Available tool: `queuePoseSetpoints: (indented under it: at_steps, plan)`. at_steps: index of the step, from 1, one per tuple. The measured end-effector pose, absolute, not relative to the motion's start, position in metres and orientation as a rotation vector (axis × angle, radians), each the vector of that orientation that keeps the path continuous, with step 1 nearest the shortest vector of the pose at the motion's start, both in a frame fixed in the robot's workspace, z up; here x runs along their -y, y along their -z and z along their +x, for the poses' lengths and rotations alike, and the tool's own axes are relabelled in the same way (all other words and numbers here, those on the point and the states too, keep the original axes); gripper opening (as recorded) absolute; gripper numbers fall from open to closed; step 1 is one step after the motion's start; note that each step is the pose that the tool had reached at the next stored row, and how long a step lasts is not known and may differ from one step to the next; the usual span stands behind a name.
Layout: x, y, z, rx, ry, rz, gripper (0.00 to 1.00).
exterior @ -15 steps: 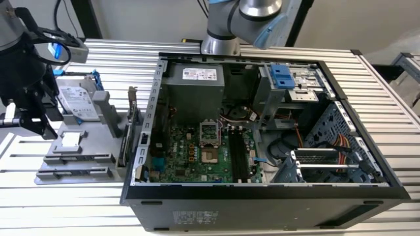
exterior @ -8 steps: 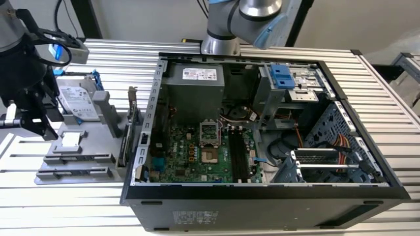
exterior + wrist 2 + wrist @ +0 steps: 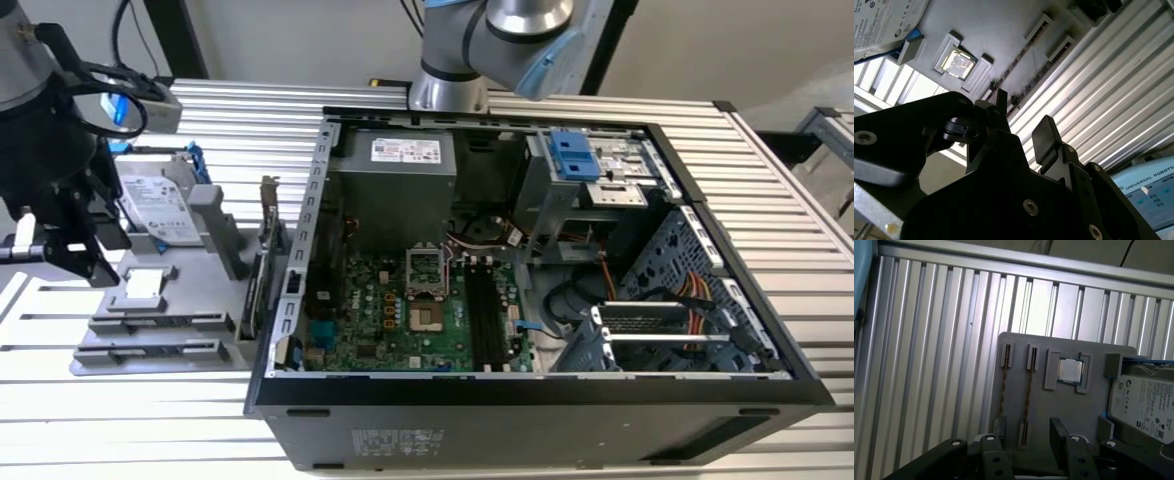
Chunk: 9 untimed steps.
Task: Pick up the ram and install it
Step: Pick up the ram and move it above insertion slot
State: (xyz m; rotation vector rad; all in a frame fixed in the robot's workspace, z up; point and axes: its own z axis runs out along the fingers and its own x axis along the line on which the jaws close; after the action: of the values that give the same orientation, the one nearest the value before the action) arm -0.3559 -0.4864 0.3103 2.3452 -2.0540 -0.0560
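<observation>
Hovering gripper point(image 3: 1027, 429) above the ram point(image 3: 1028, 390) in its grey holder point(image 3: 1074, 410).
Fingers spread apart, gripping nothing; the stick lines up between them.

— What finishes do you see?
— I see the table point(image 3: 929, 365) of ribbed bare metal, with soft shine. The tray point(image 3: 1041, 405) looks like matt grey plastic.
— And the rest?
— The gripper point(image 3: 1022, 112) is matt black. The chip point(image 3: 1070, 371) has a glossy metal lid, the drive point(image 3: 1144, 400) a smooth paper label.
</observation>
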Motion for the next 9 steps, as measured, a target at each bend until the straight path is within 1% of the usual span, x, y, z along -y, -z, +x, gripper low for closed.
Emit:
queuePoseSetpoints:
  at_steps: [9]
  plan:
    - [0.4864, -0.3083, -0.3559, 2.054, 0.056, 2.345, 1.00]
